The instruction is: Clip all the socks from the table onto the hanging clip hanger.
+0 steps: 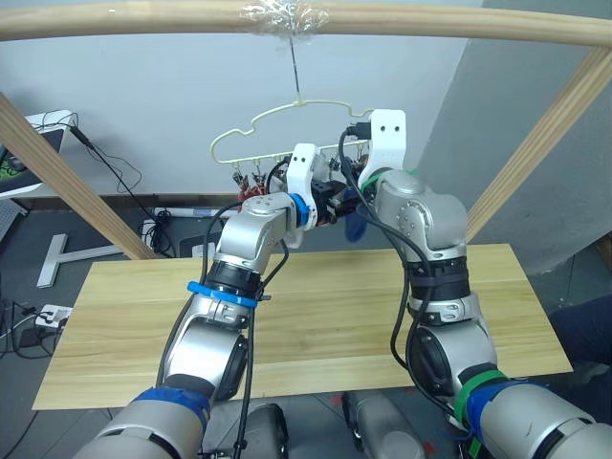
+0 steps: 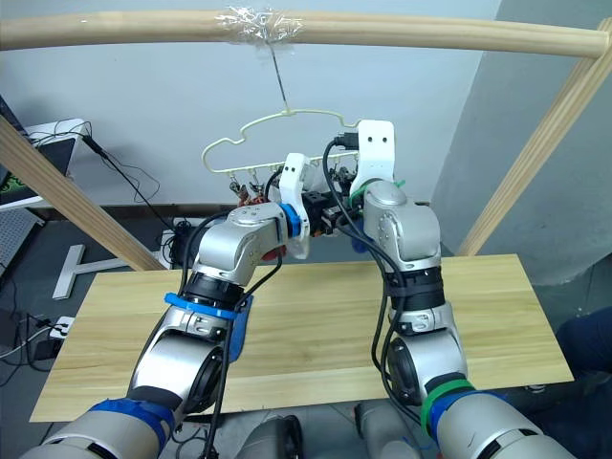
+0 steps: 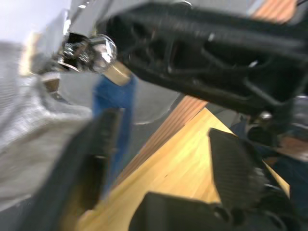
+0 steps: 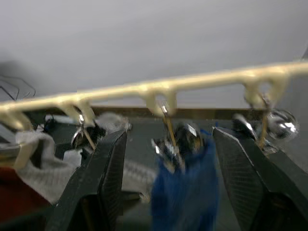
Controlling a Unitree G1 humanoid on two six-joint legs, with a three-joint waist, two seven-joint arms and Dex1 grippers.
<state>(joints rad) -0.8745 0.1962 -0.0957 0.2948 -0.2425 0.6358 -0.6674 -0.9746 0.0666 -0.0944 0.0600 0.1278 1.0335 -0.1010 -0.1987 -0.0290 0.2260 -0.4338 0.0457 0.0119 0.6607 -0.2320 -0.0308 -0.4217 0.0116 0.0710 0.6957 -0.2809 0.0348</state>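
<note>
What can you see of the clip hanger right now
The clip hanger is thin pale-yellow wire bent into a cloud-like outline. Its slim hook runs up to tape on the wooden pole. Small shiny metal clips dangle from its lower bar. A blue sock hangs at one clip; grey and red fabric hangs further along. Both grippers, left and right, are open at the bar.

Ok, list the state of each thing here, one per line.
Clip hanger: hanging by its hook from the taped pole.
Blue sock: hanging from a clip.
Grey sock: hanging at the hanger.
Table: another blue sock visible on it.
Left claw: open.
Right claw: open, around the blue sock's clip.
</note>
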